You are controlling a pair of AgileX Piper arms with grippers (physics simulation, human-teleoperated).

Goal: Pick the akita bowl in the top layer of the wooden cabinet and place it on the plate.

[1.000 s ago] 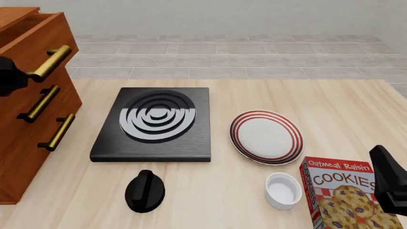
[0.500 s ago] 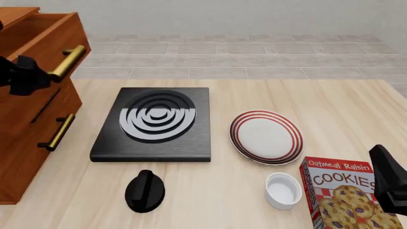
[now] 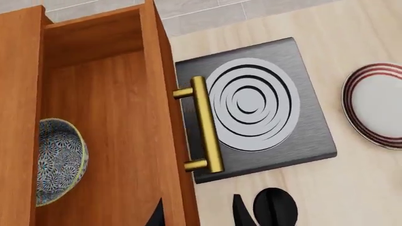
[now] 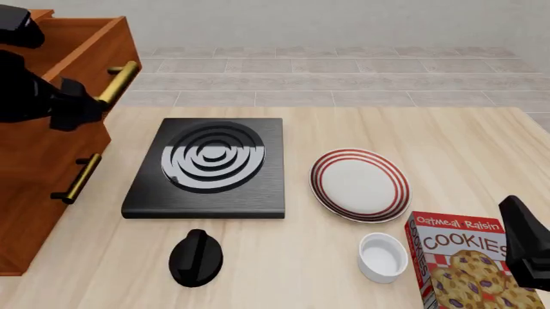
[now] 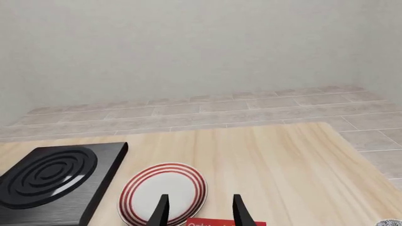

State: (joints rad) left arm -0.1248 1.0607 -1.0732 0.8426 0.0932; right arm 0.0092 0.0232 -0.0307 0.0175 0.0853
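Observation:
The akita bowl (image 3: 58, 160), speckled dark and white, lies inside the pulled-out top layer (image 3: 113, 117) of the wooden cabinet (image 4: 35, 180); the front view hides it. My left gripper (image 3: 199, 214) is open, its fingertips (image 3: 242, 213) straddling the drawer's front board just short of the brass handle (image 3: 204, 125) and holding nothing. In the front view the left gripper (image 4: 79, 106) sits beside that handle (image 4: 118, 80). The red-ringed plate (image 4: 359, 185) rests on the table right of centre. My right gripper (image 5: 199, 212) hangs open and empty by the cookies box.
A black square stove (image 4: 208, 164) with white rings lies between cabinet and plate. A black knob-shaped object (image 4: 196, 257) sits in front of it. A small white bowl (image 4: 382, 256) and a cookies box (image 4: 468, 264) stand near the front right, by the right arm (image 4: 526, 248).
The top drawer has slid further out to the right. My left arm has followed the handle rightward. The right arm has not moved.

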